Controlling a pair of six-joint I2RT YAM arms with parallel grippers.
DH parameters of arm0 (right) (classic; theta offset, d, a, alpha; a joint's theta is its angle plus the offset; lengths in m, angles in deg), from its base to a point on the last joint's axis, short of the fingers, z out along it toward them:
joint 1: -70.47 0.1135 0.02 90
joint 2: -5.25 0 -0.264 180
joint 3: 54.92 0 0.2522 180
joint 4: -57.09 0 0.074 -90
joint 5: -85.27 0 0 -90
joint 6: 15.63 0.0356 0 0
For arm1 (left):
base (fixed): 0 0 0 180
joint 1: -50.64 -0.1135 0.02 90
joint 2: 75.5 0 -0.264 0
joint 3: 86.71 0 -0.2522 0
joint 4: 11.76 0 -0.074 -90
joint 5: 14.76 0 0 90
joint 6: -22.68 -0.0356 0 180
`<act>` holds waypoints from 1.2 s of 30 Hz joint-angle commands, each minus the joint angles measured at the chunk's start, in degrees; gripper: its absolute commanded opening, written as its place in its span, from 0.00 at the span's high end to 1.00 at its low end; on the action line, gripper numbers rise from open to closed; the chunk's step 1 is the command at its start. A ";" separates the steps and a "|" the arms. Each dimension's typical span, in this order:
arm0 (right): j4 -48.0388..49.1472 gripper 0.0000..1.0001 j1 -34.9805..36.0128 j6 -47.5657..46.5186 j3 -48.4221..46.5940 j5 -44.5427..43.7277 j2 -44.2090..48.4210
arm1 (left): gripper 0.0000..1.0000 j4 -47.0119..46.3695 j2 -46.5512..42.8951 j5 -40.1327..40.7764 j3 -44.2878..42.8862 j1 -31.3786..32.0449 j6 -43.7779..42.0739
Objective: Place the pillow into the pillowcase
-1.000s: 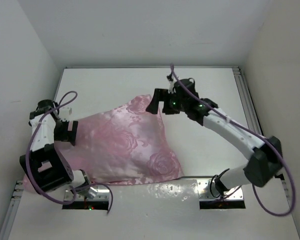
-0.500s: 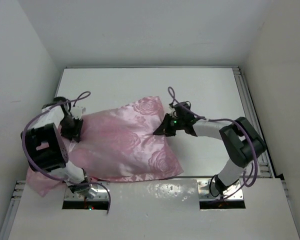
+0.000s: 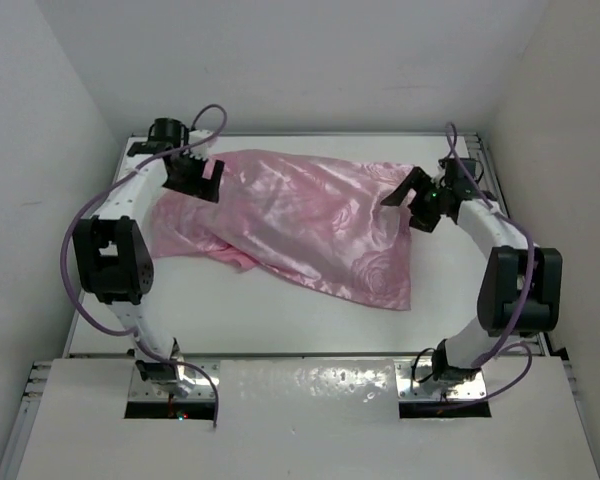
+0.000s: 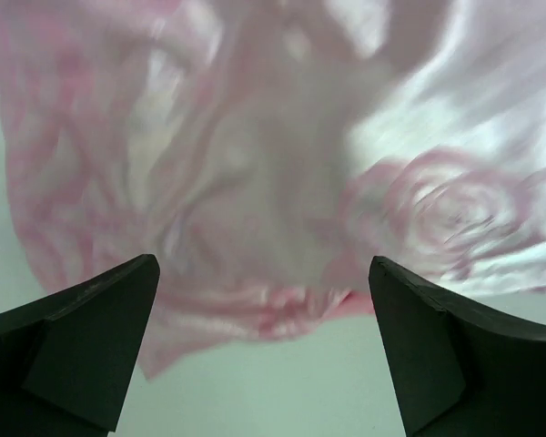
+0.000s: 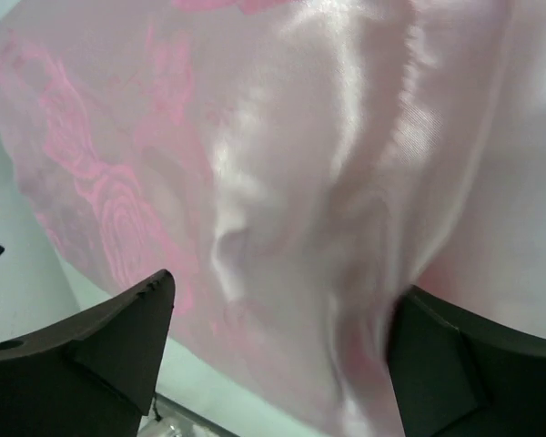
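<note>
The pink satin pillowcase (image 3: pixel 310 220) lies stretched and crumpled across the far half of the white table (image 3: pixel 280 310). It fills the left wrist view (image 4: pixel 255 164) and the right wrist view (image 5: pixel 300 164). The cream pillow does not show in any view. My left gripper (image 3: pixel 200 180) is open over the cloth's far left end, and its jaws (image 4: pixel 262 266) stand wide apart above the cloth's edge, holding nothing. My right gripper (image 3: pixel 408 200) is open at the cloth's far right end, and its jaws (image 5: pixel 284 287) straddle the fabric without closing on it.
White walls close in the table at the left, back and right. A metal rail (image 3: pixel 500 200) runs along the right edge. The arm bases stand on a raised white shelf (image 3: pixel 300 400) at the near edge.
My left gripper has moved from the table's left edge toward the back and a little right, and my right gripper from the middle to the right. The pillowcase has moved from the near left to the far half and now lies stretched sideways.
</note>
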 commanded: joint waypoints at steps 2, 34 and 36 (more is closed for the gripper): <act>-13.66 0.09 -4.56 -6.49 -0.77 -3.47 3.31 | 0.00 4.20 -3.57 3.44 7.67 -10.15 0.96; 1.11 0.43 -4.84 3.89 45.85 -12.01 31.11 | 0.93 -15.58 10.04 5.84 16.13 -15.18 4.30; 3.13 0.64 -4.93 4.33 45.50 -11.14 28.14 | 1.00 -14.97 9.16 5.31 16.05 -16.23 4.21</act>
